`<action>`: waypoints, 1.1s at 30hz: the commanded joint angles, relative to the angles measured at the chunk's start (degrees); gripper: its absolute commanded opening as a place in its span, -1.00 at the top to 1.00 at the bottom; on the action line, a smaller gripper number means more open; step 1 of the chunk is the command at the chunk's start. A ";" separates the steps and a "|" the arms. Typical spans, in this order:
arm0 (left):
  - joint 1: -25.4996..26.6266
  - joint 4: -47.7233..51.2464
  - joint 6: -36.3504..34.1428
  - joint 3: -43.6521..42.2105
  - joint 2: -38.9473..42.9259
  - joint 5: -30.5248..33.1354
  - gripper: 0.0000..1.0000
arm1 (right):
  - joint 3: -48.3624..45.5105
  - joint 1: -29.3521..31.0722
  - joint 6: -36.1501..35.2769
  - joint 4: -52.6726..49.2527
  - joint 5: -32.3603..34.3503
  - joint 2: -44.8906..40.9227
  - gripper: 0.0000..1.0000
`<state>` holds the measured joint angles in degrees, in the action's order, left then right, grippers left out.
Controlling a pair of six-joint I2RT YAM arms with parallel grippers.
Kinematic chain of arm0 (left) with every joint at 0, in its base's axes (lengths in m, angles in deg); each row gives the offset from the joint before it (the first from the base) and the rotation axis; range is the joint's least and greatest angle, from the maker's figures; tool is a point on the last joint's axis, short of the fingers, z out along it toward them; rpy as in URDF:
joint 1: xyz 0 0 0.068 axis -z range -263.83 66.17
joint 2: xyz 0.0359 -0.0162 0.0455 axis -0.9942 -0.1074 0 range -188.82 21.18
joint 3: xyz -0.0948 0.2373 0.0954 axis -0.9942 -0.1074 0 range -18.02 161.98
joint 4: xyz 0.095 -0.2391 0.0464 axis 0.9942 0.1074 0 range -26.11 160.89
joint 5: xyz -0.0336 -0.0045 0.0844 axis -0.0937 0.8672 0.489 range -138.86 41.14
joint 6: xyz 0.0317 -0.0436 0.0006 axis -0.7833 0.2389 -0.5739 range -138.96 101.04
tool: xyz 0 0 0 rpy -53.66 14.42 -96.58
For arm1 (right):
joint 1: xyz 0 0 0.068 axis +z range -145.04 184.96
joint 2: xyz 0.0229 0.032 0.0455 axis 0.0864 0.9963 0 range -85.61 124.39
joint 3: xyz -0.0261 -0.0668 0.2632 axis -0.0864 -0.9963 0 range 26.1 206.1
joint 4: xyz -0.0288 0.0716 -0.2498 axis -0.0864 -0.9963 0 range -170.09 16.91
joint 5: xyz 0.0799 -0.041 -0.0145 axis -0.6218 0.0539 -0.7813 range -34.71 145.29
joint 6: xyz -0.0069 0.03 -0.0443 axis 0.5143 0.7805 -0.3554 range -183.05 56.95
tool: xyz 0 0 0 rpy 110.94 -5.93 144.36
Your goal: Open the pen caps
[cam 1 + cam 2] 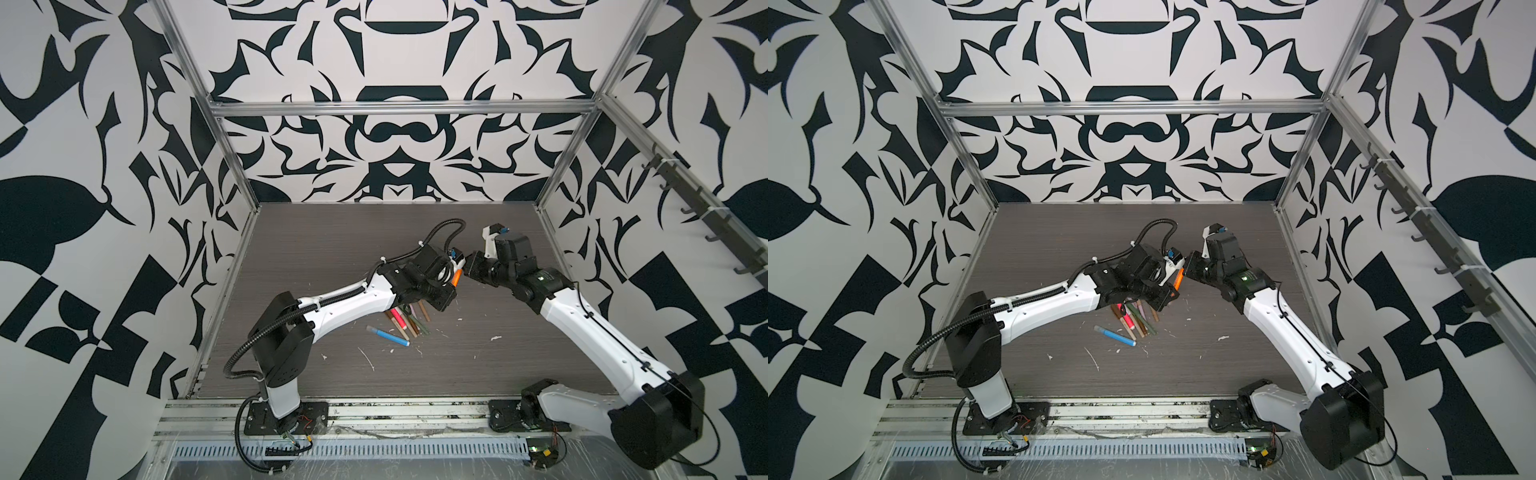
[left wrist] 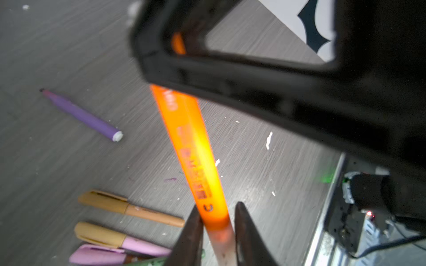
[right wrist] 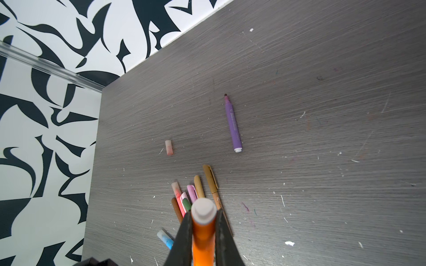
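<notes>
Pen [image 2: 196, 147] held mid-air above pile [image 1: 409, 320], axis running claw to claw; left gripper [image 2: 217, 207] pinched on its pale cap [image 2: 221, 241]; right gripper [image 3: 204, 211] clamped on the body; pull apart along axis.

The table [image 3: 322, 80] is matt grey wood-grain; the orange pen [image 2: 196, 149] is glossy translucent plastic.
</notes>
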<state>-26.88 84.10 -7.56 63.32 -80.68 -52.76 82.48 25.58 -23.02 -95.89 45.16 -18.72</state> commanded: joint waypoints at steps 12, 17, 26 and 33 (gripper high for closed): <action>0.16 17.04 -18.73 5.99 -2.78 7.64 1.00 | -2.03 -1.02 -11.51 -8.76 6.59 -10.22 -0.05; 0.14 24.50 -33.19 9.67 -8.30 8.11 1.00 | -3.09 -1.79 -16.58 -17.53 15.37 -17.11 -0.09; 0.65 25.43 -56.45 10.24 -11.48 4.09 1.00 | -10.77 -11.57 -15.31 -19.77 7.75 -16.09 -0.08; 5.10 19.52 -83.34 -0.47 -6.43 1.42 1.00 | -16.61 -14.74 -11.96 -13.43 -2.47 -12.52 -0.08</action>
<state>-23.93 103.92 -74.84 65.55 -89.38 -48.37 66.46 11.13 -36.52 -113.23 48.11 -31.61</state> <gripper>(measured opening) 0.180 0.541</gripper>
